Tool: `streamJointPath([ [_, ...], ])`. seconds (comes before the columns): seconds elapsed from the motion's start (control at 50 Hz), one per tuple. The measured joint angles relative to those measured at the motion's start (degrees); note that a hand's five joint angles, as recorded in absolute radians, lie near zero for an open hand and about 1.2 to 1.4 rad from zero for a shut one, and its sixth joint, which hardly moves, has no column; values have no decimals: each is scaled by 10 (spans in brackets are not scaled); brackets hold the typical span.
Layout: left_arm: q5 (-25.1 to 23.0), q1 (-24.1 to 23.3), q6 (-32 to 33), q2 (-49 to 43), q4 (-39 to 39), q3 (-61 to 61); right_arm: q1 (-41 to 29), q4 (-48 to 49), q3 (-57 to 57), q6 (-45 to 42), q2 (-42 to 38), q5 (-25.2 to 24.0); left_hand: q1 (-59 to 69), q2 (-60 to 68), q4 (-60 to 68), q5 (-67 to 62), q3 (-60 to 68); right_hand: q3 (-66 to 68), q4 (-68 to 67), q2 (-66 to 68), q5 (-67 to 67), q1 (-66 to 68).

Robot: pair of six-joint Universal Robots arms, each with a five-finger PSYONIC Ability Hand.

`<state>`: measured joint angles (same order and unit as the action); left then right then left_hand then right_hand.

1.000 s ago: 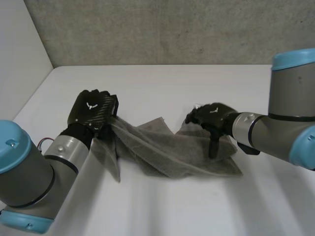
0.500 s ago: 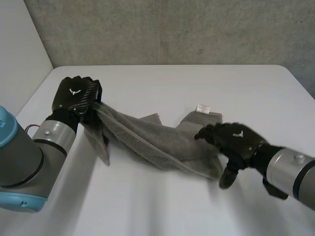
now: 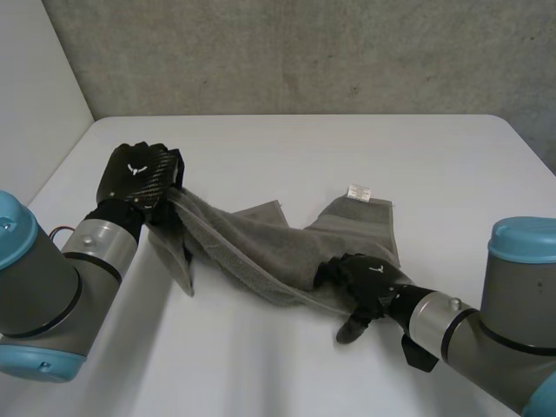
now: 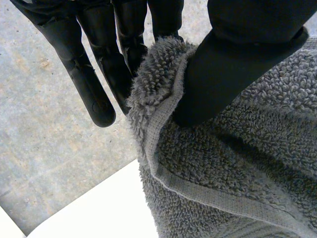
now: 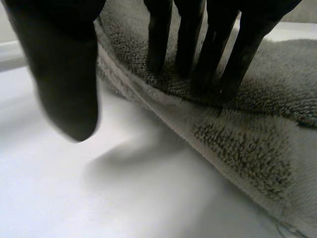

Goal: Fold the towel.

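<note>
- My left hand [image 3: 135,178] pinches one end of the towel [image 3: 261,243] between thumb and fingers
- My right hand [image 3: 369,282] lays straight fingers on its near edge, thumb apart
- Towel lies bunched across the white table [image 3: 278,143]; its small white tag [image 3: 359,191] is unreadable

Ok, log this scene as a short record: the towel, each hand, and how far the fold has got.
towel: grey terry, bunched in a loose band across the white table, not flat
label: white tag at the towel's far corner
left hand: thumb and fingers pinch the towel's edge at its left end, which appears lifted
right hand: straight fingers rest on the towel near its near edge; thumb off the cloth
fold: no neat fold yet
</note>
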<state>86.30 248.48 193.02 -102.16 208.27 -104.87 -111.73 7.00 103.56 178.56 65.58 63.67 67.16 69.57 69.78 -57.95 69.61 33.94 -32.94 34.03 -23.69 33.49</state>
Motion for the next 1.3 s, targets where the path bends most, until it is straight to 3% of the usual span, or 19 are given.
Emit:
streamJointPath([
  [0.08,0,0,0,1,0,1,-6,9,-14,0,-21,5,0,0,0,0,0,170,-178,172,-170,175],
  [0.24,2,3,-1,5,1,11,-11,10,-52,-2,-47,12,0,0,0,0,0,207,-216,205,-210,217],
  [0.28,2,3,-1,6,1,12,-14,9,-58,-3,-49,14,0,0,0,0,0,259,-268,259,-265,269],
  [0.32,2,3,-1,7,0,14,-17,8,-66,-5,-49,19,0,0,0,0,0,390,-401,399,-401,406],
  [0.42,1,3,0,10,0,17,-18,1,-89,-9,-37,29,0,0,0,0,0,427,-433,418,-432,428],
  [0.5,0,6,1,21,-1,26,-13,-25,-130,-24,7,38,0,0,0,0,0,427,-433,418,-433,428],
  [0.68,-31,22,1,138,-41,85,31,-134,-307,-86,207,43,0,0,0,0,0,427,-433,418,-434,429],
  [0.8,-73,26,-8,193,-103,133,73,-226,-395,-107,247,15,0,0,0,0,0,427,-433,418,-434,429],
  [0.92,-88,43,-15,186,-172,172,89,-316,-446,-175,214,0,0,0,0,0,1,427,-433,426,-434,429],
  [1.04,-91,73,-13,94,-252,218,65,-365,-472,-246,145,24,0,0,0,0,1,427,-433,429,-434,429],
  [1.2,-90,80,-10,-67,-305,315,5,-359,-515,-289,21,73,0,0,0,-5,1,427,-433,429,-435,429],
  [1.3,-90,79,-8,-156,-312,413,-29,-298,-568,-301,-67,105,0,0,0,-5,1,427,-433,429,-436,429],
])
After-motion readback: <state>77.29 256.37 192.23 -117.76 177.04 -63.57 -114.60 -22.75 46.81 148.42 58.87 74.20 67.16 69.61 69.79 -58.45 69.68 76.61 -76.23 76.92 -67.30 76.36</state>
